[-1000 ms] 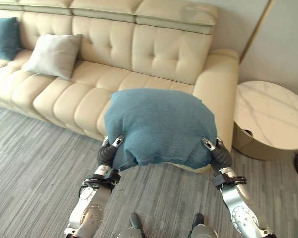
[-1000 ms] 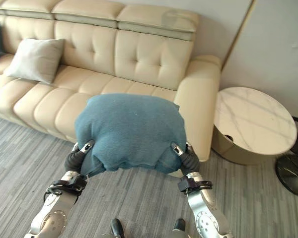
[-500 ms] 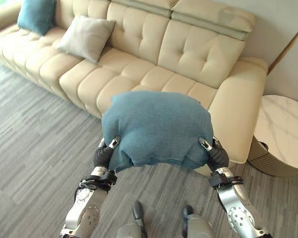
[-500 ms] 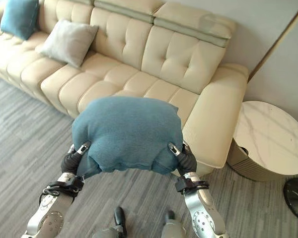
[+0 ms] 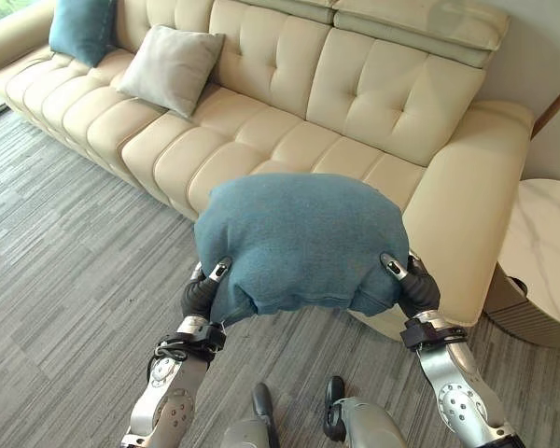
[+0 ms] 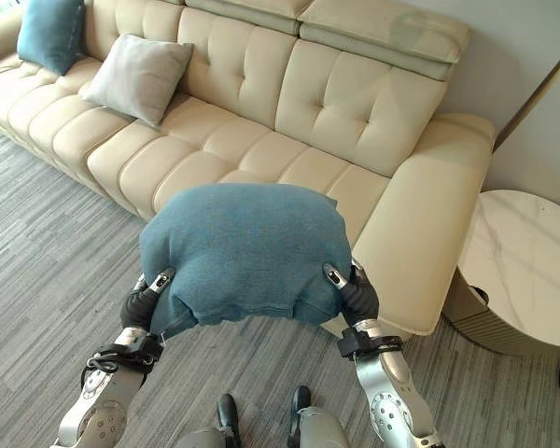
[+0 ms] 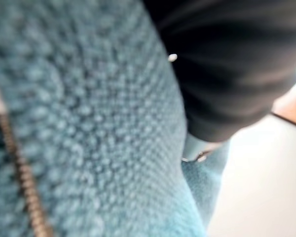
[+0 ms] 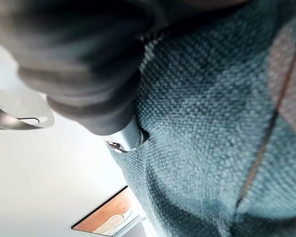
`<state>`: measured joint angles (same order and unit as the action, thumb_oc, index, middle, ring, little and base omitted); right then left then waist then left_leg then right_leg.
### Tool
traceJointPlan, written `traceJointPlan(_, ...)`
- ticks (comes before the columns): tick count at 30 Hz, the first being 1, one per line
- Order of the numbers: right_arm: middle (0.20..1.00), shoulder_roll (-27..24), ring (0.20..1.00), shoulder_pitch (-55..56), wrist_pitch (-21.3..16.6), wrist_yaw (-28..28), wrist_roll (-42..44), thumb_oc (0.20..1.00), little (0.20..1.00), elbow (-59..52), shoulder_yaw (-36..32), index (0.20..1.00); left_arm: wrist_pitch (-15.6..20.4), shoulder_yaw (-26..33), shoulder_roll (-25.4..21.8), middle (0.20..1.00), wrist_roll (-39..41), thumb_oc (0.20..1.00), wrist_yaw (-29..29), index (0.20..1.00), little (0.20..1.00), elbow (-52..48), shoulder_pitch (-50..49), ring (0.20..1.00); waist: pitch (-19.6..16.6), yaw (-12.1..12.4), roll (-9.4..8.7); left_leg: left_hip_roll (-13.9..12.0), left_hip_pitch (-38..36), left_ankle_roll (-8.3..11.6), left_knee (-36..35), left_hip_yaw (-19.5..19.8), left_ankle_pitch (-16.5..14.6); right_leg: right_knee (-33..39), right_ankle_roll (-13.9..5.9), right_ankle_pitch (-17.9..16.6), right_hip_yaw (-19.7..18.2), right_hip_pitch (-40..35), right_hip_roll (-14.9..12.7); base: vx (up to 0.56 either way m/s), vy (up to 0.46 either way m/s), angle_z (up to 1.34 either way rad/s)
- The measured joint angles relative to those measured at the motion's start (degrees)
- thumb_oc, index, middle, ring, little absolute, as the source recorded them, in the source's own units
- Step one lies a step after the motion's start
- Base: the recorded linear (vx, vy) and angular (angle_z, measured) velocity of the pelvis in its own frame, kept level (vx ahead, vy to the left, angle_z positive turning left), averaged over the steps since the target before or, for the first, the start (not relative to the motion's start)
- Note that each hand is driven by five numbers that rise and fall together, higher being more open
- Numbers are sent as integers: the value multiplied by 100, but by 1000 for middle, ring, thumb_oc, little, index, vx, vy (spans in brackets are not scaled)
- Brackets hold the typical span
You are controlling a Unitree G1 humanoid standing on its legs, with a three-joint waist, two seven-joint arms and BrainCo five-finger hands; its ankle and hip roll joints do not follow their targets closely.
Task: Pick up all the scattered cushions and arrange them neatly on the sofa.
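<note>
Currently left hand (image 5: 203, 291) and right hand (image 5: 413, 286) clamp the lower corners of a large teal cushion (image 5: 299, 238), fingers curled into its fabric, carrying it above the grey carpet (image 5: 65, 280) just in front of the cream sofa (image 5: 289, 112). A grey cushion (image 5: 171, 69) and a second teal cushion (image 5: 79, 28) already rest on the seat against the backrest, well apart from the carried one. Judging by this, the task is mostly done: this cushion remains to be set on the open seat near the right armrest.

Plump teal cushion (image 5: 299, 238), held aloft
</note>
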<state>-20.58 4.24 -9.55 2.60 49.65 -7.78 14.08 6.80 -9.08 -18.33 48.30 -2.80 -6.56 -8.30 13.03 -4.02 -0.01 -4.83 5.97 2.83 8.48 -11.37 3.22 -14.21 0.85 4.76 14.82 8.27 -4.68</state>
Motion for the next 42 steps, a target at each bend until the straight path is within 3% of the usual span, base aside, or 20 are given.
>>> traceJointPlan(4,200,-14,200,-22,-2,4,0,200,200,-4,10,200,4,11,43,200,1,200,6,200,200,-2,-38,200,15,56,-47,-10,81,29,552,146,-242,267,104,-22,-330,-337,23,232,82,-31)
traceJointPlan(7,200,-5,200,-49,-10,4,3,200,200,4,-17,200,5,13,71,200,1,200,11,200,200,9,6,200,48,57,-116,2,213,111,-127,340,-346,551,147,-120,-534,-452,70,190,92,-29)
traceJointPlan(11,200,-7,200,-2,-8,4,1,200,200,8,-64,200,-5,-11,75,200,1,200,10,200,200,69,-4,200,64,45,-135,-333,825,104,-690,594,-172,815,37,-120,-564,-809,164,249,152,-24)
traceJointPlan(13,200,0,200,76,-8,-1,0,200,200,5,-165,200,-5,-111,90,200,1,200,7,200,200,102,54,200,61,35,-125,-404,1100,108,-796,396,-134,1076,-78,-30,-601,-1064,114,312,242,-1)
traceJointPlan(14,200,-7,200,89,-9,-1,-1,200,200,4,-193,200,-4,-144,101,200,1,200,7,200,200,116,56,200,52,52,-74,-416,1087,94,-809,368,-144,1134,-111,-16,-564,-1147,100,299,271,-28)
traceJointPlan(15,200,-52,200,127,-9,-2,-4,200,200,-9,-202,200,-5,-195,121,200,1,200,3,200,200,114,-22,200,-6,64,93,-479,962,30,-789,324,-196,1196,-297,93,-730,-1274,129,398,370,-45)
traceJointPlan(16,200,-20,200,125,-5,-2,-9,200,200,47,-190,200,-4,-197,99,200,0,200,3,200,200,145,-53,200,-22,175,128,-428,828,16,-879,353,54,1147,-388,174,-861,-1335,47,187,192,-64)
traceJointPlan(18,200,60,200,185,3,-3,-12,200,200,-25,-105,200,-7,-143,-18,200,-1,200,-5,200,200,146,-45,200,-130,234,-64,47,760,54,-732,253,221,1181,-541,295,-1031,-1405,-458,306,283,-42)
traceJointPlan(20,200,99,200,208,19,-5,-19,200,200,-51,-112,200,-11,-103,-150,200,-61,200,-4,200,200,121,54,200,-131,250,-95,359,727,-112,-578,216,414,1001,-828,184,-1048,-1485,-794,244,235,-4)
traceJointPlan(23,200,250,200,255,70,-3,-32,200,200,-67,-111,200,8,5,-238,200,-222,200,-4,200,200,83,65,200,-144,305,-155,593,476,-516,-661,119,300,422,-913,192,-1068,-1221,-849,224,291,-4)
traceJointPlan(24,200,294,200,209,139,-4,-125,200,200,-63,-123,200,2,19,-244,200,-223,200,-22,200,200,91,56,200,-136,319,-107,593,316,-663,-786,33,480,-452,-983,238,-1194,-866,-903,110,167,-13)
traceJointPlan(26,200,346,200,245,150,0,-129,200,200,-71,-102,200,-2,13,-293,200,-225,200,-22,200,200,83,63,200,-150,270,-134,613,95,-757,-905,-3,390,-1045,-1084,286,-1330,-497,-936,197,223,-9)
traceJointPlan(29,200,458,200,185,160,1,-128,200,200,-37,-94,200,9,24,-349,200,-225,200,-50,200,200,87,-9,200,-160,295,-220,585,-141,-897,-1130,-208,290,-1610,-946,351,-1259,113,-894,202,99,-36)
traceJointPlan(30,200,459,200,184,160,1,-128,200,200,-38,-77,200,7,27,-344,200,-225,200,-55,200,200,86,-12,200,-154,283,-208,571,-198,-869,-1187,-229,312,-1493,-931,417,-1203,170,-869,119,12,-54)
traceJointPlan(31,200,458,200,130,166,0,-127,200,200,-38,-47,200,13,39,-312,200,-223,200,-59,200,200,84,-10,200,-154,263,-219,525,-305,-860,-1281,-370,246,-1016,-916,429,-808,417,-781,205,12,-49)
traceJointPlan(33,200,458,200,117,151,-1,-126,200,200,-43,-59,200,6,33,-302,200,-222,200,-79,200,200,80,4,200,-151,116,-237,459,-339,-828,-1301,-486,213,-370,-891,191,-492,680,-642,294,-14,-36)
traceJointPlan(35,200,457,200,91,148,-1,-125,200,200,-54,-63,200,9,38,-253,200,-222,200,-95,200,200,87,8,200,-128,95,-260,407,-354,-699,-1299,-542,121,84,-857,1,-56,840,-554,219,-50,-24)
traceJointPlan(36,200,443,200,100,140,-1,-124,200,200,-45,-105,200,-2,12,-201,200,-222,200,-100,200,200,95,-1,200,-133,14,-308,411,-448,-620,-1301,-618,132,563,-739,-453,301,742,-529,193,-104,-3)
traceJointPlan(39,200,379,200,132,135,-2,-122,200,200,54,-99,200,-27,-19,-71,200,-222,200,-104,200,200,86,-145,200,-144,-26,-303,304,-837,-325,-1284,-662,6,831,-470,-1040,385,354,-415,237,-108,-20)
traceJointPlan(42,200,223,200,131,107,-1,-112,200,200,53,-113,200,-30,6,28,200,-224,200,-101,200,200,-2,-157,200,-227,-28,-142,-9,-867,-47,-1146,-664,-110,1026,-200,-1035,402,183,-19,230,-131,-22)
